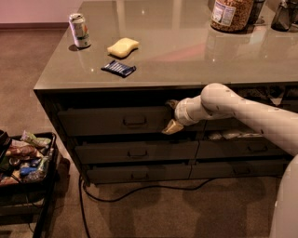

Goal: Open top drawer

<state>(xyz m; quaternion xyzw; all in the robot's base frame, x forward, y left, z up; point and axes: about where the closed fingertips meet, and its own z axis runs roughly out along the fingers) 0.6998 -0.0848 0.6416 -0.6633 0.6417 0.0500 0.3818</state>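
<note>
gripper [170,122] at right end of top drawer [107,122] front | apart or together: cannot tell | drawer tops left stack, directly under tabletop [186,51] | handle [134,122] well apart from gripper

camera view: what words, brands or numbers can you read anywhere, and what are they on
No text can be quoted.
Soda can: markings, not legible.
Blue packet: pale print, not legible.
Jar: white label, its text not legible.
Snack packs at lower left: printing not legible.
Top drawer and the gripper at its front's right end: no writing visible.
</note>
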